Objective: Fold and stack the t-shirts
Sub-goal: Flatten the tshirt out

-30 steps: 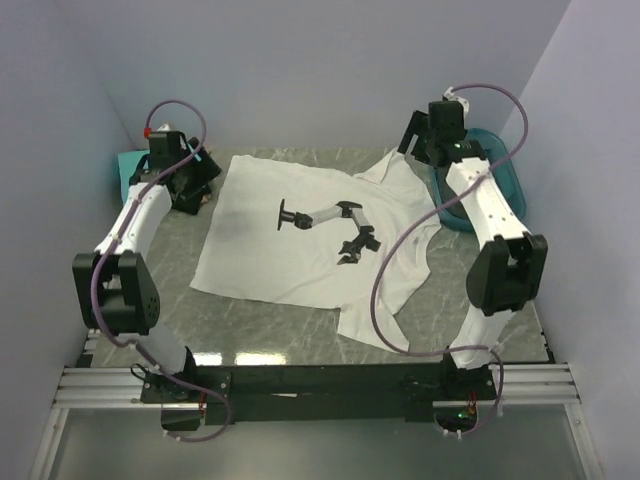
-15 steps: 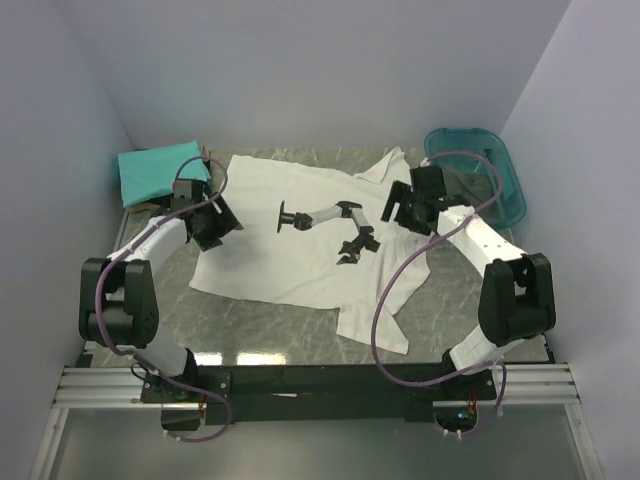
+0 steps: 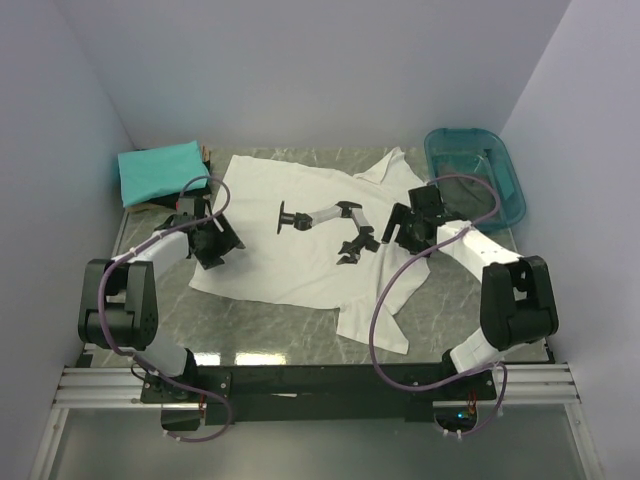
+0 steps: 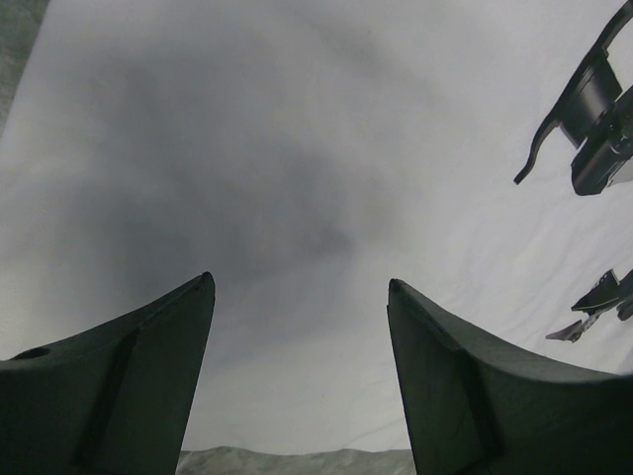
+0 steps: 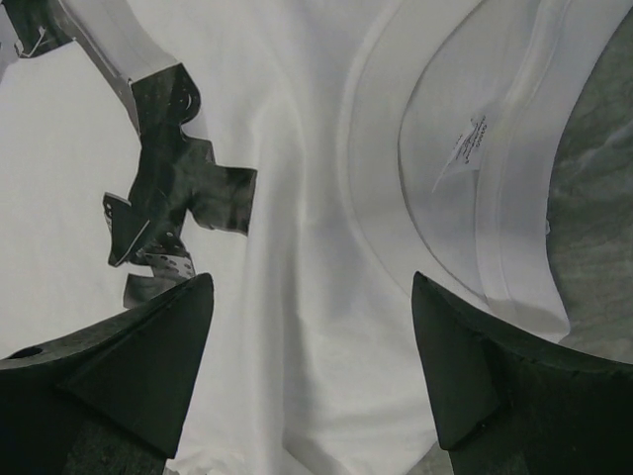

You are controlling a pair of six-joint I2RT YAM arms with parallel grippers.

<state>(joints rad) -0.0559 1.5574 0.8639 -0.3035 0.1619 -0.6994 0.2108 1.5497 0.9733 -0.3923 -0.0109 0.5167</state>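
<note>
We find the white shirt [image 3: 260,210] spread flat on the table [image 3: 290,325], print up, collar [image 5: 465,188] toward the right. Left gripper [image 4: 299,282] sits low over the shirt's left part, released, nothing between the jaws. Right gripper [image 5: 312,282] is low beside the collar, released and empty. Teal shirt [image 3: 158,172] lies folded at the far left corner. Tub [image 3: 505,195] is far right.

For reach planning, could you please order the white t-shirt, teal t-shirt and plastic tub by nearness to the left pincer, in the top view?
1. White t-shirt: directly under the left pincer.
2. Teal t-shirt: folded, at the far left.
3. Plastic tub: at the far right.
</note>
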